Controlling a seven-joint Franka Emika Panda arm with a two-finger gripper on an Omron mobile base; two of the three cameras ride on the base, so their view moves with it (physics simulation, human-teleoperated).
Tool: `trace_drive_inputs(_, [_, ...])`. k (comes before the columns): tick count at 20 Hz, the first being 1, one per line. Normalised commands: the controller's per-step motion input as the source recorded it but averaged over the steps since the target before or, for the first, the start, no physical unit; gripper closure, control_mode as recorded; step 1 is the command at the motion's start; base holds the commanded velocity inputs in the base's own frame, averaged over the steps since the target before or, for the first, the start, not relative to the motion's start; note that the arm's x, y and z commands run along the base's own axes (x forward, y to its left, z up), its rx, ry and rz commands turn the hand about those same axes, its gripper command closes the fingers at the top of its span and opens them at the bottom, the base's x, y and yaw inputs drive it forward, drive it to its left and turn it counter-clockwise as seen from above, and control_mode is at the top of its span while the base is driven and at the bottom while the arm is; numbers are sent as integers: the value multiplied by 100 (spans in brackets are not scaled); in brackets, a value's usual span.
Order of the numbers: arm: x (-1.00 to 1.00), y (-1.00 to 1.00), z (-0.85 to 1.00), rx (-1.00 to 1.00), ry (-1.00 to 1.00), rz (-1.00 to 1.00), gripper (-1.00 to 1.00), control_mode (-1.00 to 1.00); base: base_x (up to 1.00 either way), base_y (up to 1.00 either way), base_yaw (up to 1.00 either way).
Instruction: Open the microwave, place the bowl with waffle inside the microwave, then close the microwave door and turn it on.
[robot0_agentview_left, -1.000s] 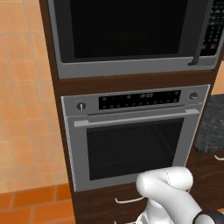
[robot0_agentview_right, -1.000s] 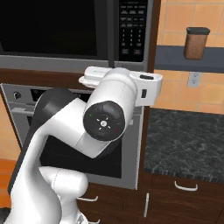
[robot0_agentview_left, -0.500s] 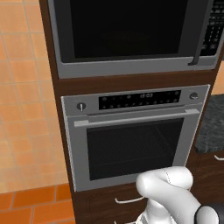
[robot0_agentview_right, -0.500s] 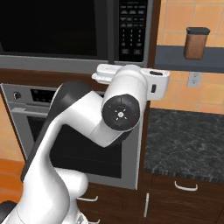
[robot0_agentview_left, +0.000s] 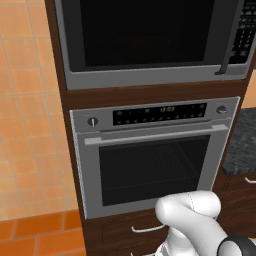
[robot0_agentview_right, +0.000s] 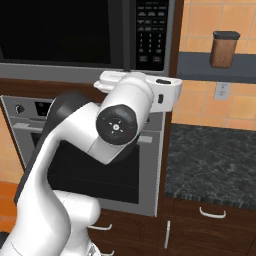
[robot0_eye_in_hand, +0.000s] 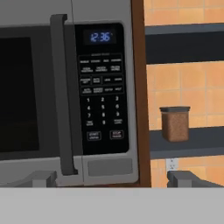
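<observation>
**Gripper raised before the shut microwave, fingers spread**

The microwave (robot0_agentview_left: 150, 40) sits built into a dark wood column, above a silver oven (robot0_agentview_left: 152, 155) with two knobs and a horizontal bar handle. The microwave door (robot0_eye_in_hand: 30, 94) is shut, its black glass flush with the silver-grey frame. The dark vertical bar handle (robot0_eye_in_hand: 61, 94) runs down the door's right edge, just left of the keypad (robot0_eye_in_hand: 101, 89). Above the buttons a small blue display (robot0_eye_in_hand: 100, 36) is lit.

The white arm (robot0_agentview_right: 90, 165) rises in front of the oven and bends so that the hand (robot0_agentview_right: 150, 90) sits level with the microwave's lower edge, near its right side, below the keypad. In the hand view the gripper (robot0_eye_in_hand: 111, 178) faces the microwave front, with the handle and keypad ahead of it. The two fingertips (robot0_eye_in_hand: 41, 178) stand far apart at the bottom of that view, one below the door's lower edge and the other out past the column's right edge. Nothing lies between them, and they touch nothing.

To the right of the column, an orange tiled wall carries a dark shelf (robot0_agentview_right: 215, 67) with a brown lidded canister (robot0_agentview_right: 224, 49) on it. A wall outlet (robot0_agentview_right: 221, 90) is just under the shelf. Below lies a dark speckled counter (robot0_agentview_right: 215, 160) over wood cabinets with pale handles (robot0_agentview_right: 212, 213).
</observation>
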Motion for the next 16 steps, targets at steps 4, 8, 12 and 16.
trace_drive_inputs(4, [34,-10,0,0,0,-10,-100,-100,0,0,0])
trace_drive_inputs(8, [41,-7,0,0,0,-1,-100,-100,0,0,0])
trace_drive_inputs(12, [47,-14,-4,0,0,0,-100,-100,0,0,0])
trace_drive_inputs(16, [39,-21,-5,0,0,0,-100,-100,0,0,0])
